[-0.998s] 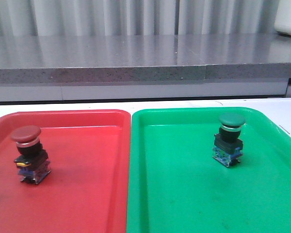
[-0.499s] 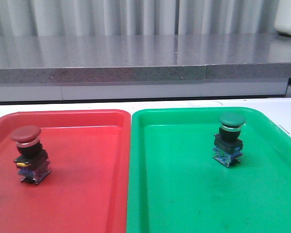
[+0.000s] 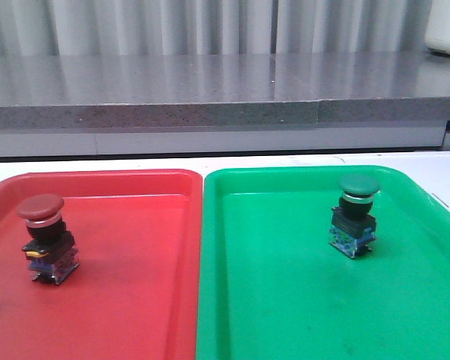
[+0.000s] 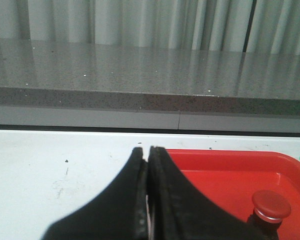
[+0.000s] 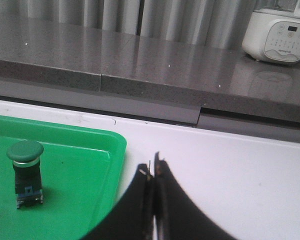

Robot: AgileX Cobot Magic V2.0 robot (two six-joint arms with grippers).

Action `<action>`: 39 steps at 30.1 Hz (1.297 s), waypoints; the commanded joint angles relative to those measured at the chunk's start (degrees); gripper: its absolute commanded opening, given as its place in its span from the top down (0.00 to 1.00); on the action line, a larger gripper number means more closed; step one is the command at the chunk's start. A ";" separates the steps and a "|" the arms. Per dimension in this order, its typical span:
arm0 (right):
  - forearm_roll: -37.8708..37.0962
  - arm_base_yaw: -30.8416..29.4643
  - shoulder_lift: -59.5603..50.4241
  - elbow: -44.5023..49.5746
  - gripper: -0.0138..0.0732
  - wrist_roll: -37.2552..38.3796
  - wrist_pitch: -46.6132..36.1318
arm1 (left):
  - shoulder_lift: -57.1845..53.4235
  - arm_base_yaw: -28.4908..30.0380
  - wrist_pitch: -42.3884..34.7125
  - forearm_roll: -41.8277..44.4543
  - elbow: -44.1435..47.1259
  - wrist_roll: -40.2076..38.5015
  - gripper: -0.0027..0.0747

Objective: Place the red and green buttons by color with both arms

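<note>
Nothing has moved: our red button (image 3: 47, 238) stands upright in the red tray (image 3: 127, 300), green button (image 3: 355, 214) upright in the green tray (image 3: 285, 300). Both our left gripper (image 4: 147, 155) and right gripper (image 5: 153, 167) have jaws pressed together, holding nothing.

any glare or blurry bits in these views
Front view: soft overall, pale sheen on the red tray and grey counter. Left wrist view: the shut left pincer is dark, edges soft. Right wrist view: right pincer likewise; streaky reflections on the counter.
</note>
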 commanded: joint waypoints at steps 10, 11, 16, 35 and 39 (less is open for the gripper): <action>3.91 -0.36 -1.01 -0.36 0.97 0.19 -4.30 | -0.91 0.11 -4.99 -0.04 1.40 -0.20 0.99; 4.59 -0.36 -1.01 -0.36 0.97 0.19 -4.36 | -0.91 0.11 -4.99 -0.04 1.40 -0.20 0.99; 6.84 -0.36 -1.01 -0.36 0.97 0.19 -4.64 | -0.91 0.11 -4.99 -0.04 1.40 -0.20 0.99; 6.84 -0.24 -1.01 -0.36 0.97 0.19 -4.31 | -0.91 0.11 -4.99 -0.04 1.40 -0.20 0.99; 6.84 -0.24 -1.01 -0.36 0.97 0.19 -4.31 | -0.91 0.11 -4.99 -0.04 1.40 -0.20 0.99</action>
